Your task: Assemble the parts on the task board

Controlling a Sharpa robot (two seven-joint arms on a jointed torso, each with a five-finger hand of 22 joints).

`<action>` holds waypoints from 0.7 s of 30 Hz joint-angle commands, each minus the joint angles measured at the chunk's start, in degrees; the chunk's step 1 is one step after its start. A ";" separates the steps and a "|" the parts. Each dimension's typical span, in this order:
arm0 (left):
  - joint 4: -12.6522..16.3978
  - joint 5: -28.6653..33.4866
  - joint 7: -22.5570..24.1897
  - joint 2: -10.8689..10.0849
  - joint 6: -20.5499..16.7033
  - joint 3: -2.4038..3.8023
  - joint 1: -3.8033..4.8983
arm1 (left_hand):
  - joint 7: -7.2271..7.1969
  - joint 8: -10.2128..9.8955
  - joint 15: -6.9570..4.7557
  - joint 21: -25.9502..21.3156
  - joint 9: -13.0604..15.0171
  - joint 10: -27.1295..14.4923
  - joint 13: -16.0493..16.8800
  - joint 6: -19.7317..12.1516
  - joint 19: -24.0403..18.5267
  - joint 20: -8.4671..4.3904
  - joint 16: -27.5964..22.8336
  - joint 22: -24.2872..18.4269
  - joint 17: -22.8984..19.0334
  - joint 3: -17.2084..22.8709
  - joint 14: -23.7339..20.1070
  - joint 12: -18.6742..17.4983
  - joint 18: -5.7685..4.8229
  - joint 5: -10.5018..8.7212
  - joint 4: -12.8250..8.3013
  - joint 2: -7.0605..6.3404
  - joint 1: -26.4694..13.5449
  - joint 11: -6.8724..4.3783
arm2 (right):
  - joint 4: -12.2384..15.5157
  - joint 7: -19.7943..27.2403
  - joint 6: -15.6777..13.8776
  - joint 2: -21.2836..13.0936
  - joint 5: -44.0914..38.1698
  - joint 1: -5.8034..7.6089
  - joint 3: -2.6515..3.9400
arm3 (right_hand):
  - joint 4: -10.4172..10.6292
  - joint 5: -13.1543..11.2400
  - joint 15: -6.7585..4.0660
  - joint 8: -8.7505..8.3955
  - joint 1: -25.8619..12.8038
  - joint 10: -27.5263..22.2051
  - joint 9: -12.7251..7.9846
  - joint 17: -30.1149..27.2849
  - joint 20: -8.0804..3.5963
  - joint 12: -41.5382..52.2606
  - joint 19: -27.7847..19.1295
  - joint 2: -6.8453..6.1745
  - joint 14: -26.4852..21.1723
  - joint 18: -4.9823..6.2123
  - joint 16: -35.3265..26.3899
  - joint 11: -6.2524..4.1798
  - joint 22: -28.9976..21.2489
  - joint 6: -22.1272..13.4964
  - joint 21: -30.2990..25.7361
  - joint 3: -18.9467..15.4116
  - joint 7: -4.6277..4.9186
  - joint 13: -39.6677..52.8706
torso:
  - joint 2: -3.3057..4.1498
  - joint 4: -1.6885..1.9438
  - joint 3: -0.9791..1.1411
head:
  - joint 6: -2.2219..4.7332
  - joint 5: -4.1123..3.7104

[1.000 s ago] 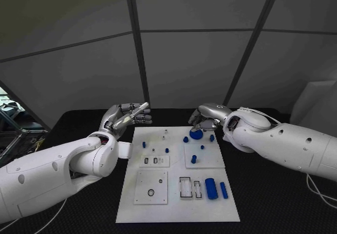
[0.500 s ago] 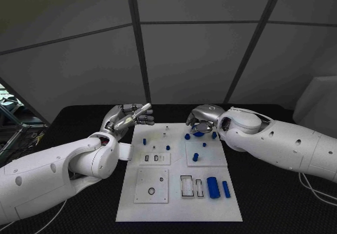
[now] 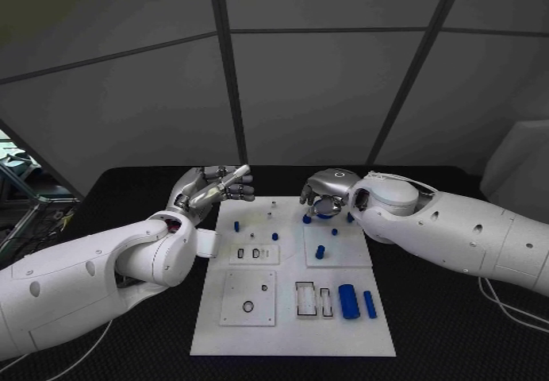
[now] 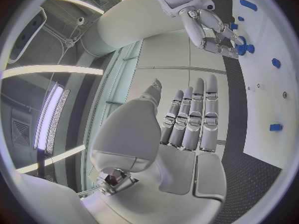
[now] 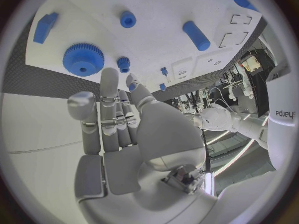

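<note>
Hovering near task board (image 3: 292,317) far edge: right hand (image 3: 324,193) fingers apart, empty; left hand (image 3: 213,189) fingers together, empty.

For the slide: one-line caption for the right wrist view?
Right hand, open, hovers just off the blue gear at the task board edge, pegs beyond.

I see the white board (image 3: 292,270) bright against the dim table (image 3: 458,317). Ceiling strips glare behind my left hand (image 4: 187,119). Both wrist views bend hard at their rims.
</note>
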 commanded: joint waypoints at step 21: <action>-0.21 -0.42 -0.02 0.18 1.37 0.06 0.08 | 0.34 -0.35 0.09 0.40 -0.08 -0.51 -0.10 0.02 0.46 -0.01 -0.24 0.09 0.14 -0.02 0.25 -0.26 -0.28 0.23 -0.28 -0.16 -0.64 0.10 | -1.88 0.88 6.72 1.82 -0.73 0.03 -0.11 | 0.21 0.90 0.14 0.01 -2.57 0.57 0.02 14.36 0.44 -0.16 4.38 -2.03 1.06 -2.41 16.39 0.06 12.44 0.10 8.43 8.06 0.18 -0.07 | 0.09 -0.08 -0.03 | -1.33 0.18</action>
